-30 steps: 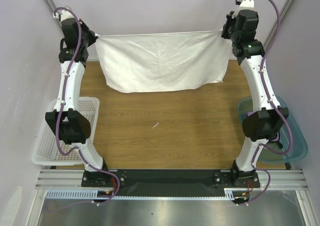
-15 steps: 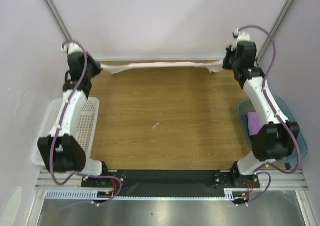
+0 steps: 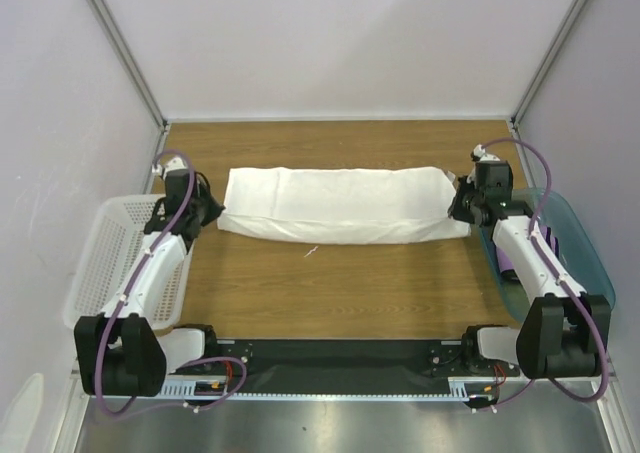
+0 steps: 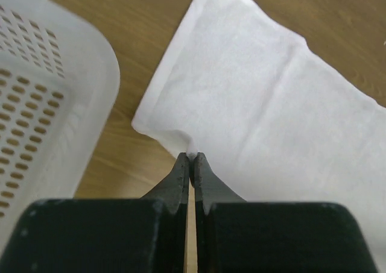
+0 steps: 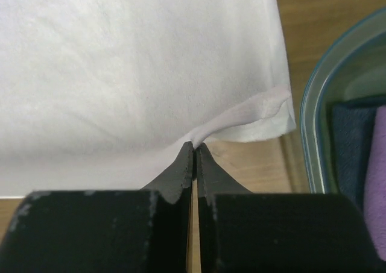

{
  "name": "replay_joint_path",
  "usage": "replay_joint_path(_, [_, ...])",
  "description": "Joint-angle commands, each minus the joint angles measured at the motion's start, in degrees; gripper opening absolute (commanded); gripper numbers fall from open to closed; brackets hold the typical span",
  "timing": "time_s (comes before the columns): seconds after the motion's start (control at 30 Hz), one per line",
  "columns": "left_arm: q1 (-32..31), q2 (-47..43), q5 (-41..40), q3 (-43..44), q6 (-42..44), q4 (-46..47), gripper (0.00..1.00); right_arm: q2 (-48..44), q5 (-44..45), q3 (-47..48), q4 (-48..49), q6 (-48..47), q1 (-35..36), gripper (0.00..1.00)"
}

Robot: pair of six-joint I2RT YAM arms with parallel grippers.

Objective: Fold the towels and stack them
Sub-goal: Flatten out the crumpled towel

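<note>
Still being laid down on the wooden table [image 3: 330, 288], the white towel [image 3: 335, 216] is clamped at opposite ends by the left gripper [image 4: 192, 158] and right gripper [image 5: 193, 146].

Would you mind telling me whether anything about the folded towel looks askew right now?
Slightly. At the right end of the white towel, by the right gripper, the layers do not line up: one corner pokes out past the other layer. A small pale scrap also lies on the table.
</note>
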Motion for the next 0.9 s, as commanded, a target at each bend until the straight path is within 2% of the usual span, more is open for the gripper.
replay_joint_path(0.0, [-3.5,-1.7,-3.3,-2.7,-3.1,-1.0,0.00,0.3,-2.1,-2.1,-2.0,3.9,-0.4,0.00])
replay_joint_path(0.1, [-6.2,0.1,-5.2,-2.7,-4.0,-3.2,0.00,3.4,-5.5,-2.5,-4.4,4.9,-0.5,0.00])
replay_joint_path(0.27, [-6.8,-0.3,-7.7,-3.7,-5.1,-5.5,0.00,3.9,-7.8,-5.6,-2.3,6.2,-0.5,0.00])
replay_joint_path(0.4, [-6.8,-2.2,-11.3,-3.4,-5.9,-7.5,0.00,2.4,-7.0,-5.8,-2.6,6.0,-0.4,0.00])
replay_joint_path(0.53, [-6.8,-5.6,-15.9,-2.9,-8.8,-12.4,0.00,0.5,-4.3,-3.3,-9.3,7.0,-0.3,0.00])
replay_joint_path(0.87, [-6.9,-14.1,-12.9,-8.7,-11.3,-17.0,0.00,-13.3,1.7,-9.4,-17.8,16.1,0.8,0.00])
